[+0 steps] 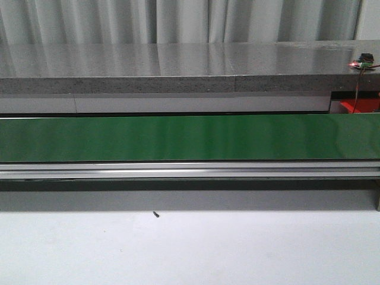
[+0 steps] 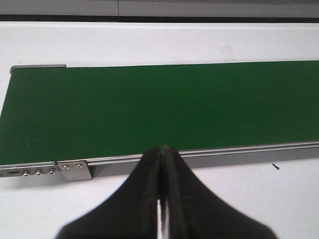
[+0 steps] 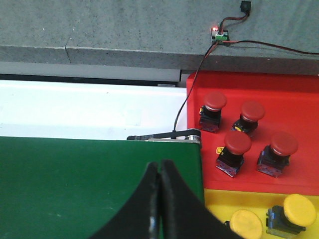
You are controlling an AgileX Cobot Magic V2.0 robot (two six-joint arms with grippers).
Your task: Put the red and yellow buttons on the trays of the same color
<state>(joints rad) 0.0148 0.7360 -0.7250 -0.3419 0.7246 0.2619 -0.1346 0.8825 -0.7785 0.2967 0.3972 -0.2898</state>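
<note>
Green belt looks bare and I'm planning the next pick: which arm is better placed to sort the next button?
Probably the right. Its wrist view shows the red tray and yellow tray beside the green belt's end; the left sees only belt. Both sets of fingers are closed.

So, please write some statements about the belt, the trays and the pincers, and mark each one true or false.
1. The red tray holds four red buttons. True.
2. A yellow button lies on the green belt. False: the belt carries nothing.
3. The left pincer is shut. True.
4. The right pincer grips a red button. False: it is shut on nothing.
5. The yellow tray holds yellow buttons. True.
</note>
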